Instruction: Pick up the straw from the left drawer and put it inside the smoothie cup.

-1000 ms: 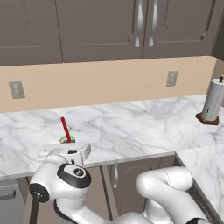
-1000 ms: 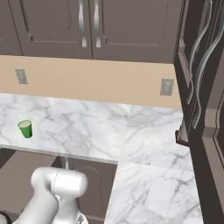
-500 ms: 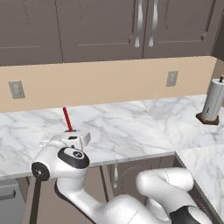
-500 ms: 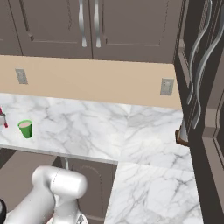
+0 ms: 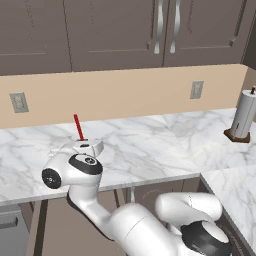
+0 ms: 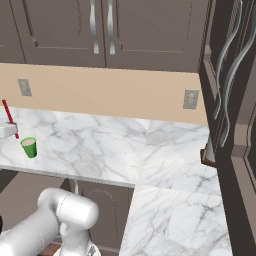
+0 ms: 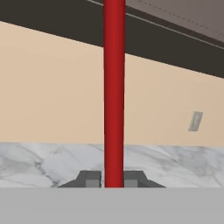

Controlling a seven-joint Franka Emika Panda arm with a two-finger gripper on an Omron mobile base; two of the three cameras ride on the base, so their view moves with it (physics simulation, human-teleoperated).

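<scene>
The red straw [image 7: 113, 87] stands nearly upright between my fingertips [image 7: 92, 179], and my gripper [image 7: 113, 180] is shut on its lower part. In the left base view the straw [image 5: 77, 127] sticks up out of my gripper [image 5: 83, 142] above the marble counter [image 5: 150, 145]; my arm hides the cup there. From the right, the straw [image 6: 9, 117] and gripper [image 6: 5, 131] sit at the left edge, just left of and slightly above the green smoothie cup [image 6: 29, 147] with its pink filling. The left drawer is open below the counter.
A paper towel holder [image 5: 243, 116] stands at the counter's far right. Outlets [image 5: 197, 89] dot the beige backsplash, and dark upper cabinets [image 5: 165, 30] hang overhead. A tall dark cabinet [image 6: 235, 100] borders the counter on the right.
The gripper has carried the straw upward and a little to the right. It has come into the right base view next to the cup, and my arm now covers the cup from the left.
</scene>
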